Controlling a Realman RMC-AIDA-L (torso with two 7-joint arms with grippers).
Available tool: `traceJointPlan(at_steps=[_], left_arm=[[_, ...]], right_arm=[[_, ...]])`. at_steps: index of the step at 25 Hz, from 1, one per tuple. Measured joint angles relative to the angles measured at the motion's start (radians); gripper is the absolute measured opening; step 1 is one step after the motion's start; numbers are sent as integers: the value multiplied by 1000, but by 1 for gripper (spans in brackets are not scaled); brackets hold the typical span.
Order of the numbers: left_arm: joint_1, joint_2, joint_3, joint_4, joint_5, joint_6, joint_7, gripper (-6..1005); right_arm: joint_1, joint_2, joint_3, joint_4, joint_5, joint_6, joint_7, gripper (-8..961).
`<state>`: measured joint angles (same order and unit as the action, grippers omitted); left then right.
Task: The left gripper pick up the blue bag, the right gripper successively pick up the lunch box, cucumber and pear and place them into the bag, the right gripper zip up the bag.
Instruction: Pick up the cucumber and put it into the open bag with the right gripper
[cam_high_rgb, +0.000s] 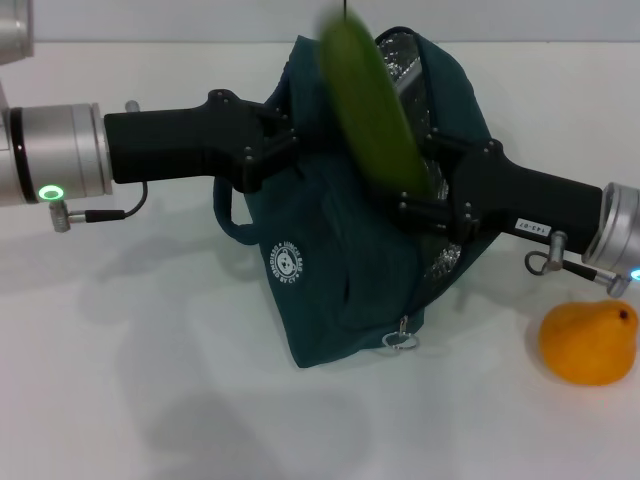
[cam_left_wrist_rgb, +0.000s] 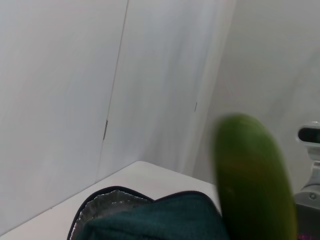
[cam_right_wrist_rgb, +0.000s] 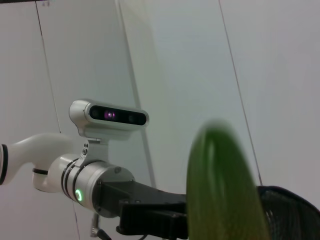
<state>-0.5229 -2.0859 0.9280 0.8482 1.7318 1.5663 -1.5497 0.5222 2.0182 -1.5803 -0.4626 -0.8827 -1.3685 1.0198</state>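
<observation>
The blue bag (cam_high_rgb: 330, 270) stands on the white table with its top open, showing a silver lining (cam_high_rgb: 400, 62). My left gripper (cam_high_rgb: 283, 140) is shut on the bag's upper left rim and holds it up. My right gripper (cam_high_rgb: 422, 190) is open at the lower end of the green cucumber (cam_high_rgb: 368, 100), which stands tilted and blurred over the bag's opening. The cucumber also shows in the left wrist view (cam_left_wrist_rgb: 255, 180) above the bag (cam_left_wrist_rgb: 165, 220), and in the right wrist view (cam_right_wrist_rgb: 220, 190). The orange-yellow pear (cam_high_rgb: 590, 343) lies on the table at the right. The lunch box is out of view.
The bag's handle loop (cam_high_rgb: 232, 222) hangs on its left side, and a zip ring (cam_high_rgb: 402, 338) hangs at its lower front. My left arm (cam_right_wrist_rgb: 100, 185) shows in the right wrist view against a white wall.
</observation>
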Motion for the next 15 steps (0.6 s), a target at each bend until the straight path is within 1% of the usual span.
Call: traceJointPlan(at_steps=[8, 13, 15], left_arm=[[-1, 3, -1, 3, 0, -1, -5, 116], [-2, 3, -1, 6, 0, -3, -5, 117], [-2, 4, -2, 7, 2, -3, -6, 117]], right_arm=[[7, -5, 3, -5, 1, 0, 2, 712], [-10, -4, 28, -35, 8, -17, 2, 807], [-28, -2, 62, -51, 9, -45, 0, 805]])
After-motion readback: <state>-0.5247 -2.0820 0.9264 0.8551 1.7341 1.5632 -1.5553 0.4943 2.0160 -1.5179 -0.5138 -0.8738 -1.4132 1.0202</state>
